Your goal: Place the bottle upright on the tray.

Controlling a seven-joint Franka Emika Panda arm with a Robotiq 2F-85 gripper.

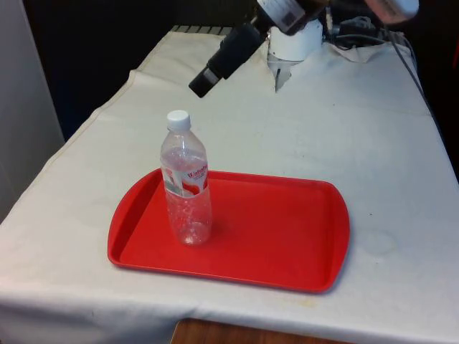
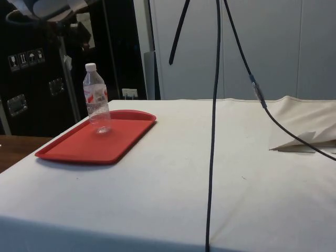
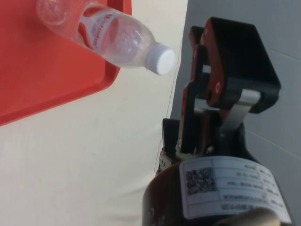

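White cloth-covered table [image 1: 301, 136], wide bare room behind and beside tray; cloth edge near front. Red plastic tray [image 1: 287, 244] at near end, raised rim, flat floor mostly free. Clear water bottle [image 1: 186, 190] upright on tray's left part in front view, white cap [image 1: 178, 119] on, appears empty: judged light, thin-walled, slick, tips easily; best hold at labelled mid-body. Black gripper [image 1: 206, 81] raised beyond bottle, apart from it, nothing held; finger state cannot tell.
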